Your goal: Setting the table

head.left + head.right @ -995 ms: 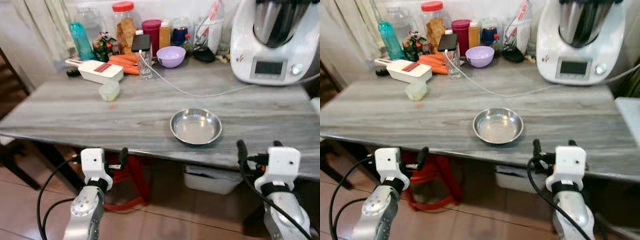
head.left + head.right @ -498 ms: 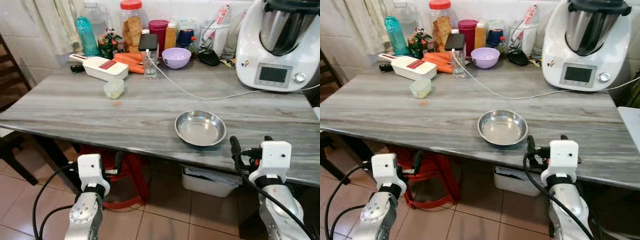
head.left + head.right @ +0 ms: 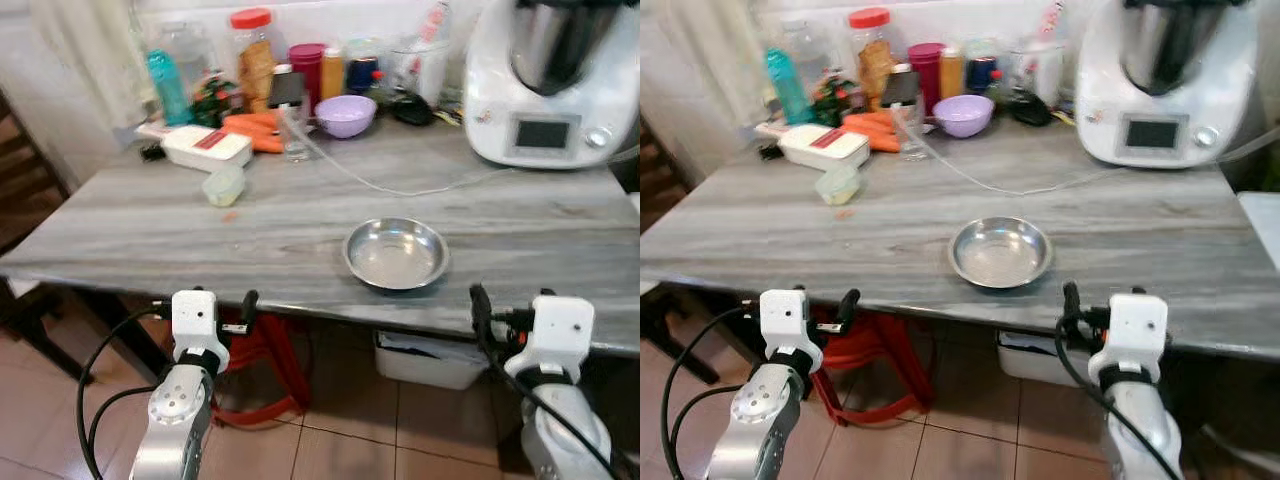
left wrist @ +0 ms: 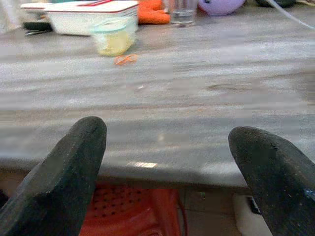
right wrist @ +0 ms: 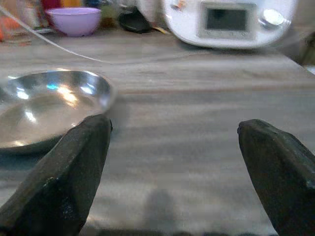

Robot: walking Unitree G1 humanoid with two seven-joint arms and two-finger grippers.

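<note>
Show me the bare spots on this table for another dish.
Bare table lies left of the steel bowl, below the small cup, and right of the bowl before the white appliance. The back edge around the purple bowl is crowded.

Two silver arms end in white boxy wrist blocks. Black cables loop beside each. The left gripper (image 4: 165, 162) and right gripper (image 5: 174, 167) have long, matte black fingers with rounded tips.

Bare tabletop (image 3: 200, 225) is lying open along the near edge, left of the steel bowl (image 3: 396, 254). Cable (image 3: 400, 187) is crossing mid-table. Jars (image 3: 255, 50) and white appliance (image 3: 545, 80) are crowding the back edge.
</note>
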